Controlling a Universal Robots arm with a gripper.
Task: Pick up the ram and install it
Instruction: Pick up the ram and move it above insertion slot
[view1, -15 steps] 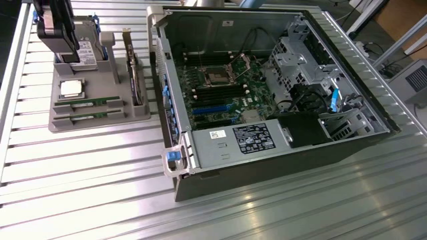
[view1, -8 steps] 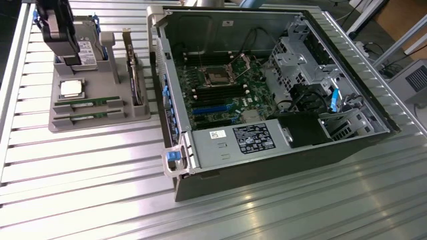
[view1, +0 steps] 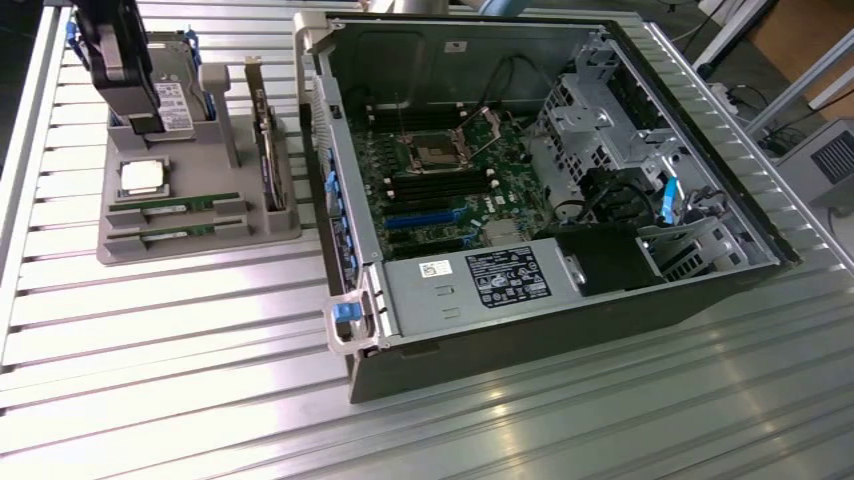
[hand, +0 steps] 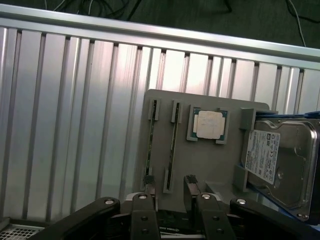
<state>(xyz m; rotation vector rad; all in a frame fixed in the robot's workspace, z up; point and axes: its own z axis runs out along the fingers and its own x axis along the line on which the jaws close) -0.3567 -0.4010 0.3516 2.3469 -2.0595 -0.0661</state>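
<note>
The gripper (hand: 169, 183) is being seen from the wrist view with its black fingers (hand: 148, 181) spread apart and nothing being clamped between them. It is being held above the grey tray (hand: 210, 170), over the end farthest from the table's edge rail. The ram (hand: 172, 144) is being carried on its long edge in a slot of that tray, on the side nearer the processor chip (hand: 208, 124), and from the wrist view it is being lined up with the gap between the fingertips. A second stick (hand: 151, 140) is being carried in the parallel slot just beside it. Whether anything is being touched by the fingers cannot be told. A hard drive (hand: 280, 160) is being held at the tray's far side, beyond the processor chip. In the exterior view the tray is being shown on the slatted metal table (view1: 200, 350) at the exterior view's left. An expansion card (view1: 274, 160) is being held upright at the tray's edge, and the open computer case (view1: 534, 350) with its motherboard (view1: 454, 170) is being shown just beside it.
</note>
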